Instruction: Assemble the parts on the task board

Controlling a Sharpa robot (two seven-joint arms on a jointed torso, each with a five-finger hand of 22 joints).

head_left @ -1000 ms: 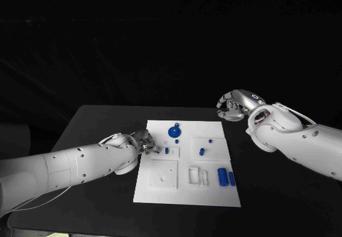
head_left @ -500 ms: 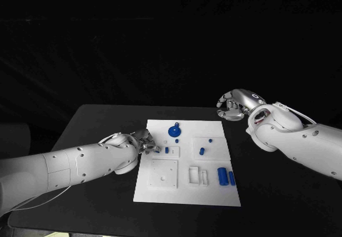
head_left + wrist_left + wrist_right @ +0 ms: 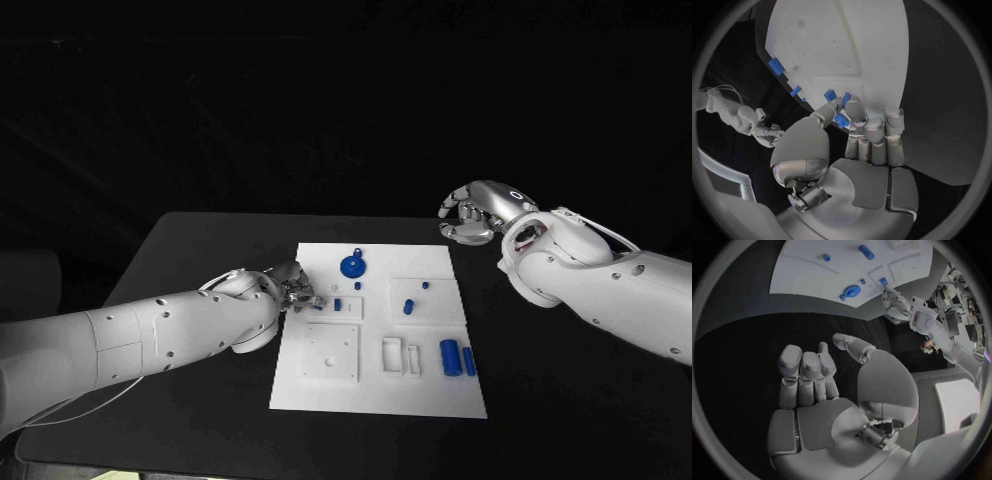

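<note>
The black tabletop (image 3: 202,250) lies under everything I do, and around it the room is dark, with some clutter I can make out beyond its edges. On it, ahead of my left fingers (image 3: 856,111), sits the white task board (image 3: 378,385), with my left hand (image 3: 289,288) working at its near-left margin and my right hand (image 3: 473,212) hanging off its far corner, well apart from any part. My right fingers (image 3: 804,371) are curled loosely toward the palm and grasp nothing. My left fingers are closed on a small blue block (image 3: 841,120), pinched between thumb and fingertip right at the board's edge, so I judge the step in hand to be seating this piece in the raised white fixture just beyond my fingertips, where one more blue peg (image 3: 829,95) already stands. The next move, as I read it, calls for squaring the block to its slot and pressing straight down without tilting it; whether it has started into the slot I cannot tell. Farther from my left fingers lie the round blue knob (image 3: 353,266), a blue capsule (image 3: 408,306), and a pair of blue cylinders (image 3: 457,358) nearer the board's right side.
</note>
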